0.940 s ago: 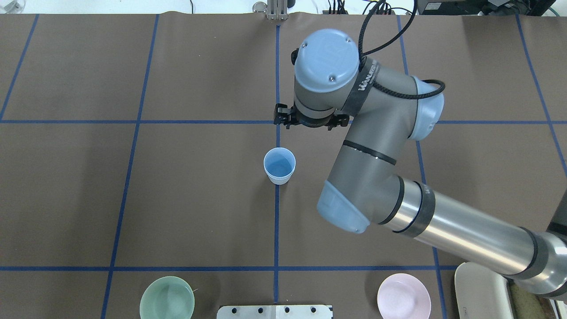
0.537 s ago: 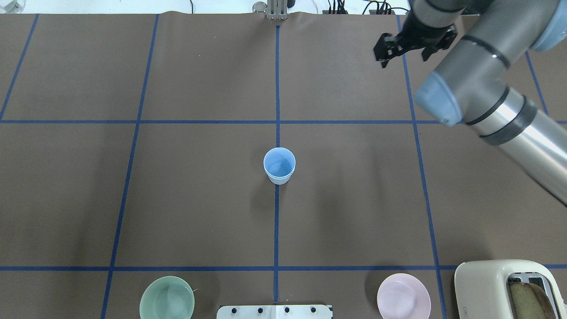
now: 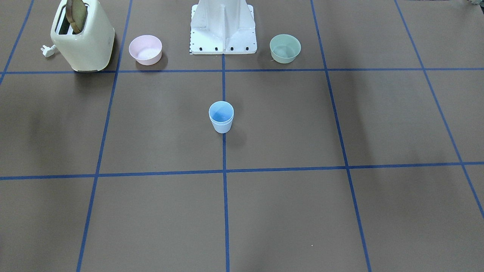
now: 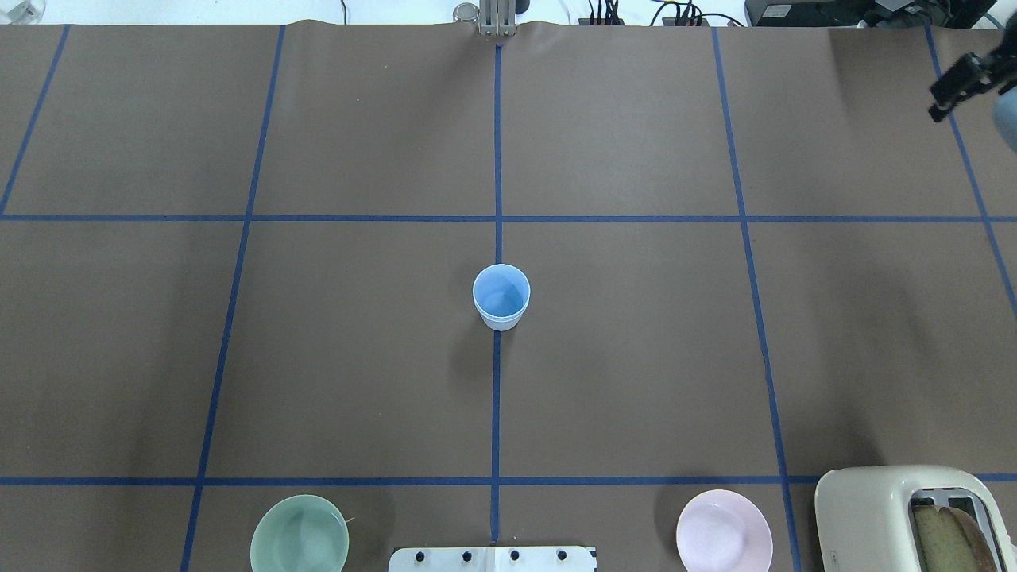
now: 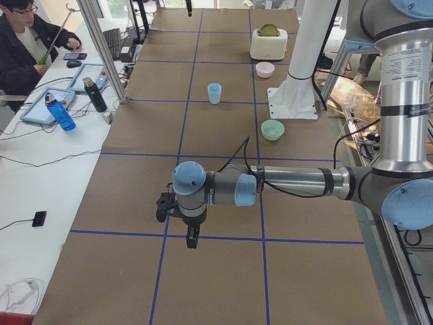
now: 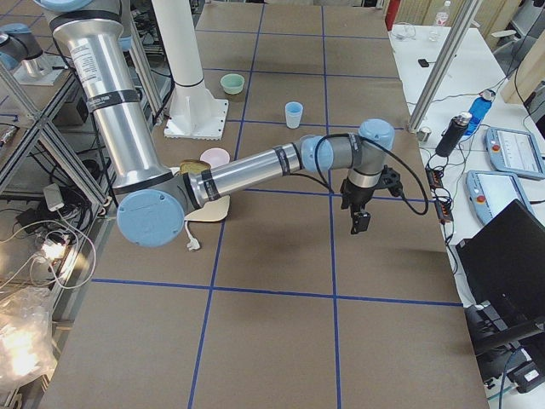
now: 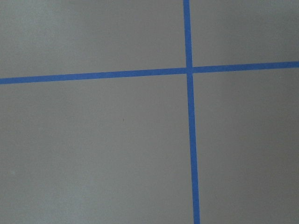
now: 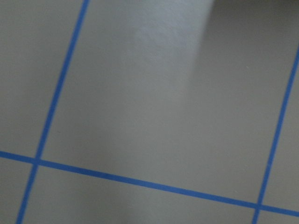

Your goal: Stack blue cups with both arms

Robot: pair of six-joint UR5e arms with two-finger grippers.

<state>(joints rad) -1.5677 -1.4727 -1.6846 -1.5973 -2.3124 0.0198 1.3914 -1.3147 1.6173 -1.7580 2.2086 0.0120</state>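
Observation:
One pale-blue cup shape [image 4: 500,298] stands upright at the table's centre on the blue middle line. It also shows in the front view [image 3: 221,117]. A band under its rim may be a second cup nested inside; I cannot tell. My right gripper [image 4: 961,83] is far from it at the back right edge, only partly in view, holding nothing; open or shut I cannot tell. It hangs over the mat in the right side view [image 6: 357,226]. My left gripper [image 5: 191,238] shows only in the left side view, far out on the left, empty. Both wrist views show bare mat.
A green bowl [image 4: 299,534] and a pink bowl [image 4: 724,531] sit near the white base block [image 4: 493,558]. A cream toaster [image 4: 906,516] with bread stands at the near right corner. An operator [image 5: 27,40] sits at a side table with tablets and bottles.
My right arm has swung away from just behind the cup to the far right edge of the overhead view. The toaster is uncovered. The cup has not moved.

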